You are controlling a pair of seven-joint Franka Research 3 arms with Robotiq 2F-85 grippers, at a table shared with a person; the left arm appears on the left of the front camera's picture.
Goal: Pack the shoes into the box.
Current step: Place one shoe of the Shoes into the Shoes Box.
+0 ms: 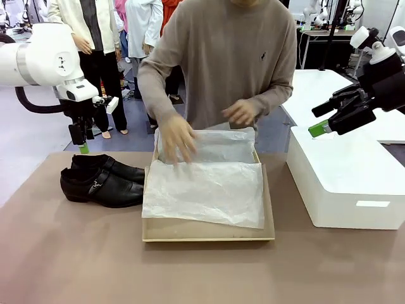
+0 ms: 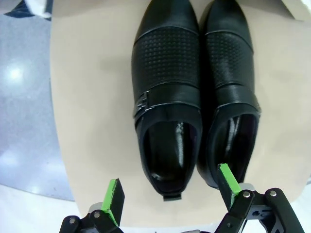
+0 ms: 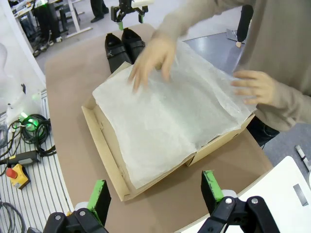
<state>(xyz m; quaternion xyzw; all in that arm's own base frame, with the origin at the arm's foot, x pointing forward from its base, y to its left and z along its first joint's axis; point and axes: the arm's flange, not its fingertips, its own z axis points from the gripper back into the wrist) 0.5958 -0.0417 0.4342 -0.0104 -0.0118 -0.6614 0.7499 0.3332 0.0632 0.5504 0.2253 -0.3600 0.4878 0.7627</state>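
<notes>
Wide-open and empty, left gripper [image 2: 170, 180] hangs above the shoes [image 2: 167, 63]; right gripper [image 3: 154, 182] faces the box [image 3: 101, 138].

1. Front view: fixed camera on the robot's side, facing across the table [image 1: 76, 253] to the person [image 1: 221, 57] at the far edge. Mid range, table running out of frame at the right.
2. Left wrist view: points straight down past the left gripper [image 2: 168, 173], close over the shoes [image 2: 167, 63]. Table edge and floor [image 2: 24, 97] sit at picture left.
3. Right wrist view: higher and farther off, tilted down past the right gripper [image 3: 153, 177] across the box [image 3: 104, 150] toward the shoes.
4. Overlap: shoes show in all three views. Box and person are shared by the front and right wrist views. The right wrist view also catches the left gripper above the shoes.
</notes>
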